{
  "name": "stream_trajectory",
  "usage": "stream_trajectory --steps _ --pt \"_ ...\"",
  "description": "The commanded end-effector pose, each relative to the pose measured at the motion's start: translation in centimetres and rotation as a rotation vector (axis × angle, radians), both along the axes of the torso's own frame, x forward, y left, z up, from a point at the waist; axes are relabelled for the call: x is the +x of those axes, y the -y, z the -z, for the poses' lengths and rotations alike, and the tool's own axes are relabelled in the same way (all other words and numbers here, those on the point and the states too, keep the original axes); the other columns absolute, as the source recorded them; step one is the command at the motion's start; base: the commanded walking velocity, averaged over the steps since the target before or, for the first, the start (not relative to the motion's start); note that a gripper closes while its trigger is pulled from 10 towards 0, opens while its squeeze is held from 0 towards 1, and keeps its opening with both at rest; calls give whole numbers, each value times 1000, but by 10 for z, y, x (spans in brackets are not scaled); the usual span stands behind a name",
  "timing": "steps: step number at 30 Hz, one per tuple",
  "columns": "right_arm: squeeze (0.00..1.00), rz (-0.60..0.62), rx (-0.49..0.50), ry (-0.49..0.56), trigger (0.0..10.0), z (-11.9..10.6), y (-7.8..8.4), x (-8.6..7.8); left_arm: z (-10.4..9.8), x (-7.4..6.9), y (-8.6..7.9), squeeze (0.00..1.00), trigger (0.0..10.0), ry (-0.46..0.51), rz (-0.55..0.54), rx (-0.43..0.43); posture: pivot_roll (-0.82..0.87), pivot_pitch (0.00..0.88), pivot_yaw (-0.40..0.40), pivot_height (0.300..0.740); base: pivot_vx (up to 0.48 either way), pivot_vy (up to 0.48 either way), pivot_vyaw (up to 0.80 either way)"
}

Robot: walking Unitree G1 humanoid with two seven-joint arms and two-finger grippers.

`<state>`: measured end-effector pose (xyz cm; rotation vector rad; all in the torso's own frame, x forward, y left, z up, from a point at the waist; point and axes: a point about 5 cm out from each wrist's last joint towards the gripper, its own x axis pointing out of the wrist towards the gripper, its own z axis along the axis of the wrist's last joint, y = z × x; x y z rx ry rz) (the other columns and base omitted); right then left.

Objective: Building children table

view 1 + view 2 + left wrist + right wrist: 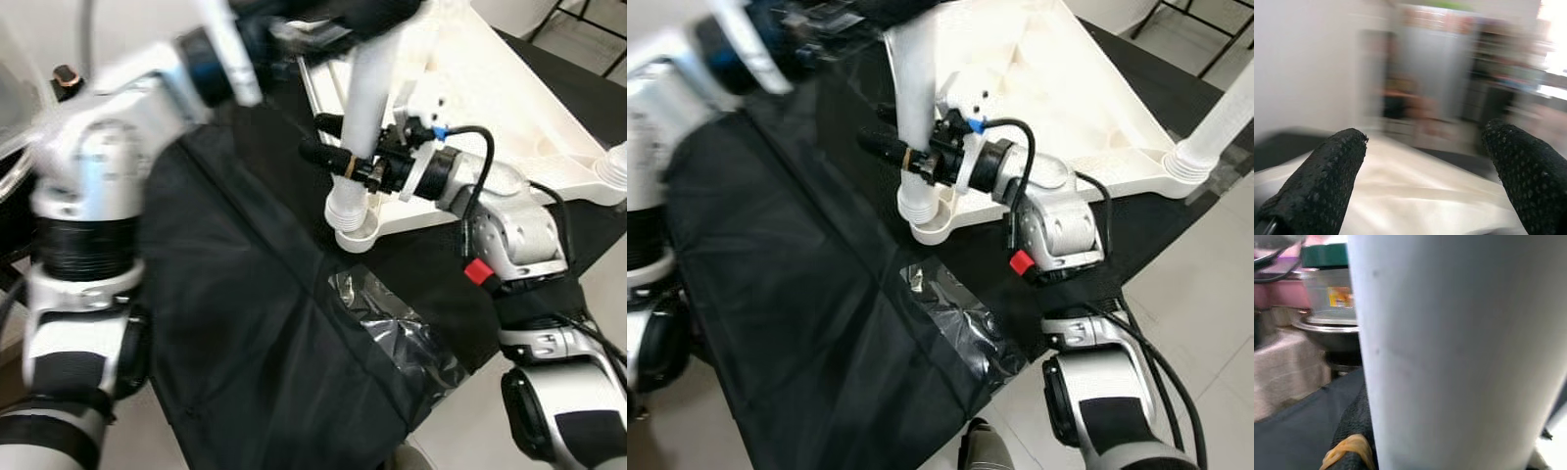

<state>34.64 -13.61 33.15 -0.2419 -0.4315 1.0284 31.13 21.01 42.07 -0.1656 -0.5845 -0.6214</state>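
Observation:
The white children's table top (1068,98) lies upside down on a black cloth (245,323). One white leg (364,108) stands upright in its near corner socket (355,235). My right gripper (880,129) is shut on this leg low down, and the leg (1459,352) looms close in the right wrist view. A second white leg (1225,117) stands at the right corner. My left arm is blurred, and its gripper (1425,147) hovers open above the white top, near the upper end of the held leg.
A crumpled clear plastic bag (392,333) lies on the cloth near the front edge. Pale tiled floor (1205,294) runs to the right. Black metal chair legs (1205,29) stand at the far right. A dark pot (1327,328) sits beyond the cloth.

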Motion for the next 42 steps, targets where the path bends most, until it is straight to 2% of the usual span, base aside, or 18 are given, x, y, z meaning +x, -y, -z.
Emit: stream_trajectory --steps 1,3,5,7,8,10,11,12,15,20,23,24,27,29,32,34,38,42 --pt "0 -16 11 53 0 -13 -3 0 6 -4 -30 1000 10000 -2 -128 -52 67 299 20 740 0 0 0" --pt "0 -16 11 53 0 -13 -3 0 6 -4 -30 1000 10000 -2 -128 -52 67 299 20 740 0 0 0" --pt "0 -9 25 73 0 -23 -2 3 19 -15 -69 1000 10000 -19 -250 -141 69 312 0 740 0 0 0" --pt "0 -15 36 79 0 -26 -3 3 21 -21 -77 965 10000 -12 -251 -183 71 319 -7 740 0 0 0" --pt "0 -28 52 83 549 -29 -5 3 23 -28 -78 98 10000 -1 -212 -213 73 324 -9 740 0 0 0" --pt "0 -28 52 83 549 -29 -5 3 23 -28 -78 98 10000 -1 -212 -213 73 324 -9 740 0 0 0" --pt "0 -62 71 83 6510 -32 -7 3 27 -34 -70 0 10000 9 -145 -196 75 328 -15 740 0 0 0" --pt "0 -127 86 64 10000 -33 -12 1 37 -41 -56 0 10000 -10 -39 -125 75 335 -19 740 0 0 0" --pt "0 -370 -1 1 10000 -25 -22 -8 76 -54 -19 0 10000 -102 145 102 74 350 -25 740 0 0 0" --pt "0 -486 -91 -52 10000 -16 -20 -10 98 -61 -7 0 10000 -142 162 182 73 361 -27 740 0 0 0" --pt "0 -567 -198 -106 10000 -11 -13 -7 121 -65 -5 0 10000 -187 77 244 76 380 -35 740 0 0 0" --pt "0 -567 -198 -106 10000 -11 -13 -7 121 -65 -5 0 10000 -187 77 244 76 380 -35 740 0 0 0" --pt "0 -579 -310 -113 10000 -16 -3 -4 143 -75 -16 0 10000 -201 -74 246 82 403 -43 740 0 0 0" --pt "0 -579 -310 -113 10000 -16 -3 -4 143 -75 -16 0 10000 -201 -74 246 82 403 -43 740 0 0 0" --pt "0 -582 -354 -121 10000 -19 -2 -5 147 -80 -24 0 10000 -198 -165 219 89 418 -42 740 0 0 0" --pt "0 -576 -372 -118 10000 -19 -1 -4 147 -82 -24 0 10000 -198 -178 215 89 418 -42 740 0 0 0" --pt "0 -540 -388 -4 10000 -25 -7 0 147 -83 -20 0 10000 -177 -211 191 93 411 -39 740 0 0 0" --pt "0 -559 -393 1 10000 -22 -5 -3 152 -83 -13 0 10000 -167 -211 186 96 404 -32 740 0 0 0"
